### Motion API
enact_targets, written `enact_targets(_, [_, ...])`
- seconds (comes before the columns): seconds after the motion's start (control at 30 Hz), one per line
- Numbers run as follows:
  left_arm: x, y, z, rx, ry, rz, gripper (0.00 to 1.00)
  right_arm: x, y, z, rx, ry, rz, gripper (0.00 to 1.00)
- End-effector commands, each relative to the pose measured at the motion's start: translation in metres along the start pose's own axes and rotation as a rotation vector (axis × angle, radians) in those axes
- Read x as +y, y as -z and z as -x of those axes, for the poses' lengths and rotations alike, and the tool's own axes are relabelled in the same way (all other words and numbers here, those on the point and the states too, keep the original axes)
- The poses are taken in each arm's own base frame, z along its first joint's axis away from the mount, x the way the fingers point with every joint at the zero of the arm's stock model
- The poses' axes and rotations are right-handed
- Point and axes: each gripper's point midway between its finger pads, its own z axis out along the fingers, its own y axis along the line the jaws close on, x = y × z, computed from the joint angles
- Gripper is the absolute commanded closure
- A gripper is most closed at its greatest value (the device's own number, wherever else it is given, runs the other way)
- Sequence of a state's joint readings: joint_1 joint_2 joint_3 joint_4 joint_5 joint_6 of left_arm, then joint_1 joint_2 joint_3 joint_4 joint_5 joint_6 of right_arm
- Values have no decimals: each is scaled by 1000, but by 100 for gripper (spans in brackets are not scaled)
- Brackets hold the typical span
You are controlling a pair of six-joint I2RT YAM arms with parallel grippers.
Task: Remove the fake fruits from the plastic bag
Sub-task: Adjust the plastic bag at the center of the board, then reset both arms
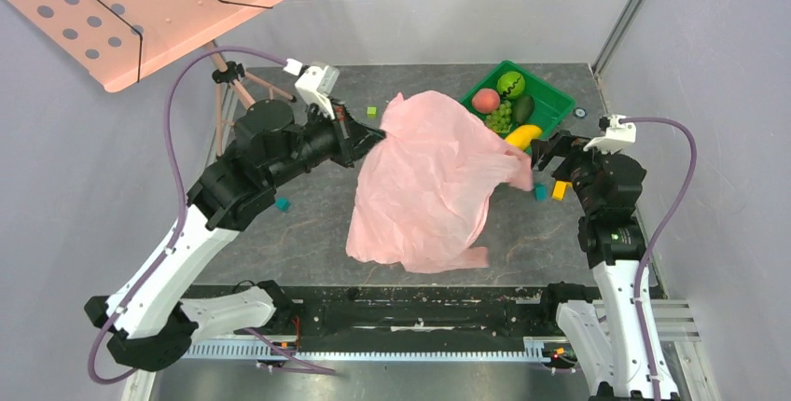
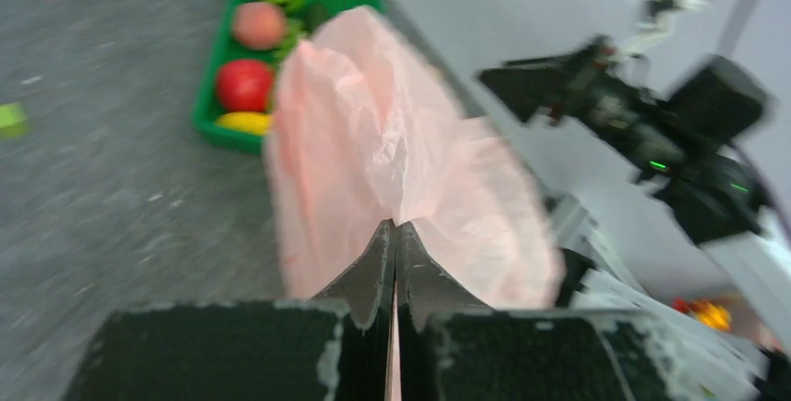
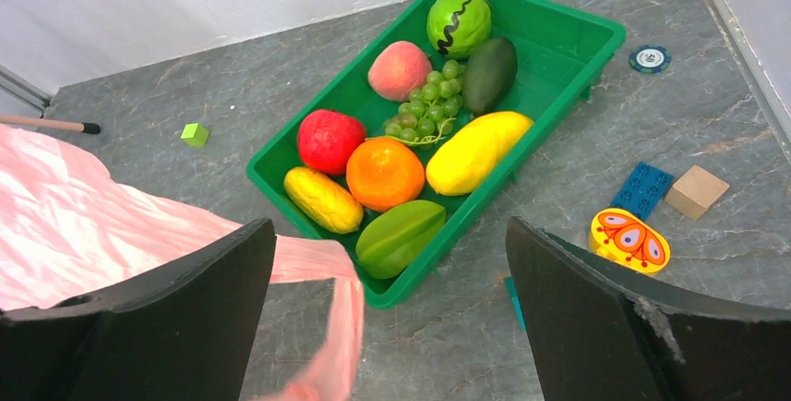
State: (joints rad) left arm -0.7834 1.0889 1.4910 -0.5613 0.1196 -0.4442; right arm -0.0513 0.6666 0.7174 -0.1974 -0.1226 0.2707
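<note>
The pink plastic bag (image 1: 424, 182) hangs crumpled from my left gripper (image 1: 373, 140), which is shut on its upper edge; in the left wrist view the jaws (image 2: 396, 226) pinch the film (image 2: 373, 140). The fake fruits lie in a green tray (image 3: 560, 23): red apple (image 3: 330, 140), yellow mango (image 3: 478, 151), green grapes (image 3: 427, 107) and a dark green oval fruit (image 3: 489, 73). My right gripper (image 3: 390, 226) stands wide open just in front of the tray. A loose bag handle (image 3: 345, 326) dangles beside its left finger, not gripped.
The tray also holds a peach (image 3: 398, 69), a green ball (image 3: 458, 22), an orange (image 3: 384, 172), a bumpy yellow fruit (image 3: 323, 199) and a green starfruit (image 3: 399, 236). A blue brick (image 3: 642, 188), wooden block (image 3: 697, 191) and butterfly piece (image 3: 631, 238) lie right of it. The music stand (image 1: 140, 0) is back left.
</note>
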Motion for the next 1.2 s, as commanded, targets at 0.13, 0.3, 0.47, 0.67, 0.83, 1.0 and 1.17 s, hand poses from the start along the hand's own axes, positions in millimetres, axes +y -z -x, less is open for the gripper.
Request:
enact_targets(0.13, [159,-17,-55,27,58,473,98,-1,3,6,-33,21,-7,3])
enact_targets(0.3, [211,-28,-83,67,85,614,87,-2,5,2,-18,30,-6,2])
enact_targets(0.47, [227,-29,-92,64,120,660,37,-7,9,-1,-10,55,-31,2])
enact_targets(0.67, [221,-13,-87,45,111,661,0,-6,12,-16,26,64,-8,2])
enact_targets(0.83, [224,10,-107,100,112,714,0,-5,17,-29,34,78,18,2])
enact_targets(1.0, [226,35,-134,180,122,760,0,-23,25,-39,-15,68,-68,2])
enact_targets(1.17, [232,56,-153,183,92,796,0,-33,25,-64,45,63,-102,2])
